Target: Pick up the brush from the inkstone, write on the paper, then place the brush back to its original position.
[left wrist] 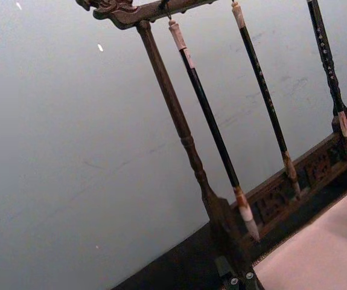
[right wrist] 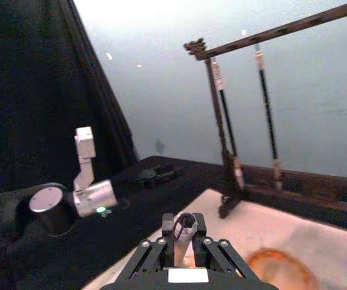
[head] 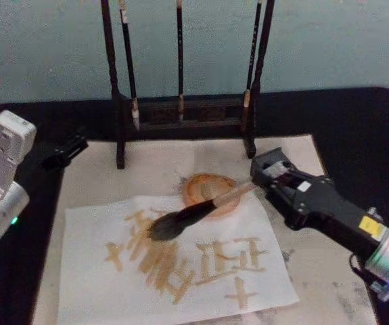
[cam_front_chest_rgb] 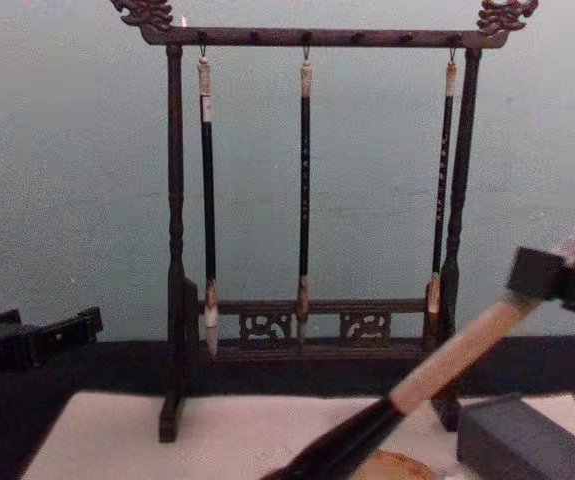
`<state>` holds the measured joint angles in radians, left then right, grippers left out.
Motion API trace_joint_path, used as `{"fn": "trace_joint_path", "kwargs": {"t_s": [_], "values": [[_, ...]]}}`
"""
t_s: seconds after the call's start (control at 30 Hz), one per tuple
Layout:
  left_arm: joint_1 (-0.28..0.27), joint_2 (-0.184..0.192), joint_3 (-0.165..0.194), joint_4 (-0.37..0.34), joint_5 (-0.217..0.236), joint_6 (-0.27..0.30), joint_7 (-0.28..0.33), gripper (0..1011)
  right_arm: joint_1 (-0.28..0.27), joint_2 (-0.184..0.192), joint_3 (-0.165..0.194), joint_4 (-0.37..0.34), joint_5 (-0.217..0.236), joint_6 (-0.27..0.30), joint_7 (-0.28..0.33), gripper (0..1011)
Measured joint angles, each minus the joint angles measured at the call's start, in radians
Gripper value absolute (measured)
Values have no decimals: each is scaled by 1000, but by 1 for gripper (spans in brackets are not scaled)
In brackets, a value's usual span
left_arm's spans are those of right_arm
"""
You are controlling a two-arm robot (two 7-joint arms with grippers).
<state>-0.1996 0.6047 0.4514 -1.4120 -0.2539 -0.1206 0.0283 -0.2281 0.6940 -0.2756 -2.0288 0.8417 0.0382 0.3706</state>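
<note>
Rack (head: 180, 112) at the back of the counter (head: 360, 128). Three thin brushes (cam_front_chest_rgb: 305, 190) hang from its top bar, tips down, just above the carved bottom rail.

Inkstone (head: 201, 185) is a round orange-brown dish on the mat (head: 333, 271), touching the far edge of the paper (head: 89, 284) and in front of the rack. Can't tell what's in it.

The paper is a white sheet lying flat on the beige mat, with tan strokes across its middle. The mat is smudged grey near the right front. A grey block (cam_front_chest_rgb: 527, 440) sits on the mat by the rack's right foot. The counter is black and the wall behind is pale blue-green.

The right hand (head: 256, 177) reaches in from the right, high over the mat and just right of the inkstone. It is clamped on the top end of the brush (head: 201, 211). The brush slants down and to the left. Its tan handle crosses over the inkstone and the bristle head is over the paper's upper middle, at the tan strokes. Can't tell if the tip touches the paper.

The left hand (head: 74, 145) is parked at the mat's far left corner, beside the rack's left post and well apart from the brush. It is open and empty.
</note>
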Motion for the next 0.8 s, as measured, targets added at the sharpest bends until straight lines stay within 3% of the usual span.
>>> {"fn": "trace_joint_path", "kwargs": {"t_s": [0.23, 0.43, 0.63, 0.8], "values": [[0, 0, 0, 0, 0, 0, 0, 1002, 45, -34, -65, 37, -22, 26, 9, 172], [0, 0, 0, 0, 0, 0, 0, 1002, 67, -51, -97, 74, -35, 49, 3, 172], [0, 0, 0, 0, 0, 0, 0, 1002, 69, -52, -99, 92, -39, 57, -11, 173], [0, 0, 0, 0, 0, 0, 0, 1002, 52, -41, -76, 100, -37, 57, -20, 172]]}}
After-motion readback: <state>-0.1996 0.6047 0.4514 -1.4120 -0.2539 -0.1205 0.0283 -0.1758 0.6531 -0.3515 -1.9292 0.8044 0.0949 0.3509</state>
